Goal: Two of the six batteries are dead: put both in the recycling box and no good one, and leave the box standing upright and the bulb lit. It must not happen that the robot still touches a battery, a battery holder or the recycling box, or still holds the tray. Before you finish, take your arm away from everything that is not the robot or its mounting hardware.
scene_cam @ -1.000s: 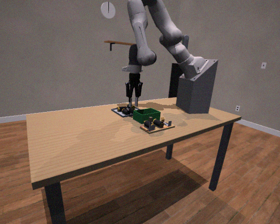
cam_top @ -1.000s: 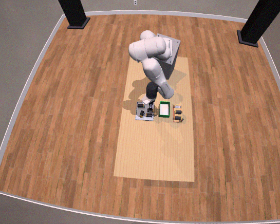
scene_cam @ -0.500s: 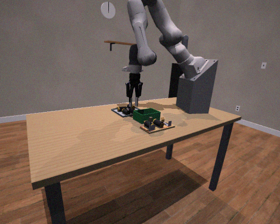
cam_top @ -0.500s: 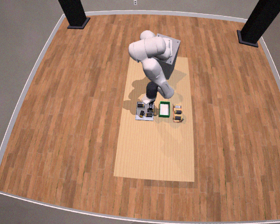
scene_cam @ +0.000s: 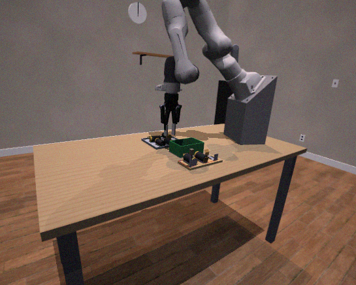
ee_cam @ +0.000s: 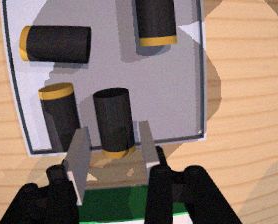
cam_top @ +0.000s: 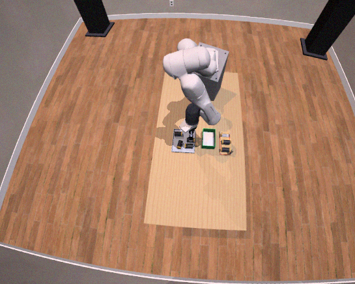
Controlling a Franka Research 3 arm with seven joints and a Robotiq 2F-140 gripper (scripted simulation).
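Over the tray (cam_top: 184, 151) (scene_cam: 148, 144) (ee_cam: 165, 80), the gripper (cam_top: 191, 138) (scene_cam: 170, 131) (ee_cam: 114, 139) is hovering, jaws apart (nothing between them), needing straight lowering astride the nearest battery (ee_cam: 113, 120).

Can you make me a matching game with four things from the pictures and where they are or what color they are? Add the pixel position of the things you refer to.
Things
1. recycling box (cam_top: 203, 138) (scene_cam: 185, 147)
2. tray (cam_top: 184, 152) (scene_cam: 149, 144) (ee_cam: 165, 75)
3. wall clock (scene_cam: 137, 13)
4. hand (cam_top: 191, 134) (scene_cam: 170, 131) (ee_cam: 114, 139)

Places or colors
A. up on the wall
B. green
C. over the tray, open
D. under four batteries

Right pairs: 1-B, 2-D, 3-A, 4-C
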